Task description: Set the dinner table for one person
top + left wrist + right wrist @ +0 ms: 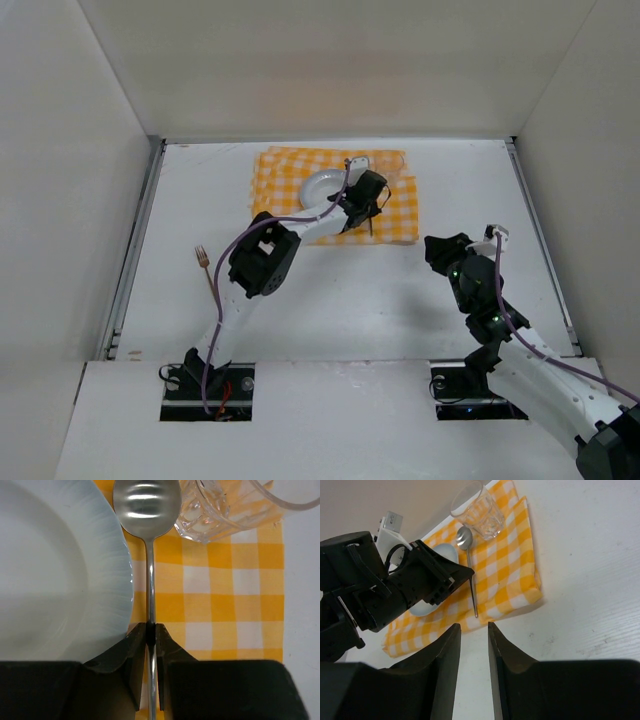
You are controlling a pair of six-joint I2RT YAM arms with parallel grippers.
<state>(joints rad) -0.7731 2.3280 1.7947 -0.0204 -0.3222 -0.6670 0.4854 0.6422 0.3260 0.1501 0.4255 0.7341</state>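
Observation:
On the white dinner table lies a yellow-and-white checked cloth with a white plate on it. My left gripper is shut on the handle of a metal spoon. It holds the spoon just right of the plate, low over the cloth. A clear glass stands past the spoon's bowl. My right gripper is open and empty over bare table, near the cloth's front edge. The spoon and glass also show in the right wrist view.
A gold-coloured fork lies on the bare table left of the cloth, beside the left arm. White panels wall the table at the back and both sides. The right arm stands at the right front.

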